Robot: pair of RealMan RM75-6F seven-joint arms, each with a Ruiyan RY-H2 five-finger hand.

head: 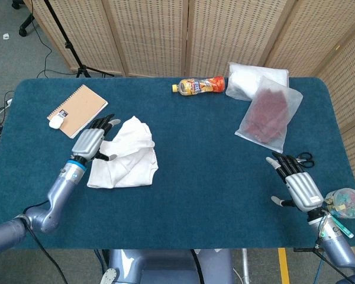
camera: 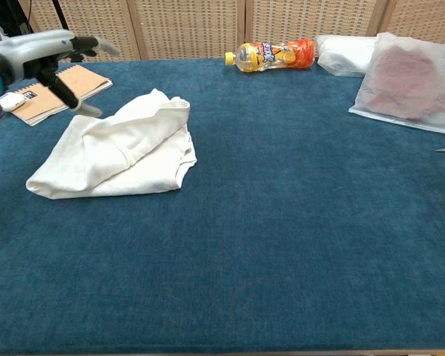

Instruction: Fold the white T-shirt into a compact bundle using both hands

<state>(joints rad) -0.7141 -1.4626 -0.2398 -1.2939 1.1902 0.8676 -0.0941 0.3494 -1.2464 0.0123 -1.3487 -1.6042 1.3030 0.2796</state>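
White T-shirt [head: 125, 155] lies crumpled on desk [head: 207, 177], left half. Left hand [head: 90, 142] empty, fingers spread, just beside shirt at its 9 o'clock. Right hand [head: 299, 185] empty, fingers spread, well apart at 3 o'clock. Left hand nearer for next grasp.

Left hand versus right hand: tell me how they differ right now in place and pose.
The left hand hovers at the left edge of the white T-shirt, near the notebook; the right hand sits far across the table, beside the scissors, with no cloth near it. The left hand's fingers point toward the shirt, the right hand's up the table. Both have fingers apart and hold nothing.
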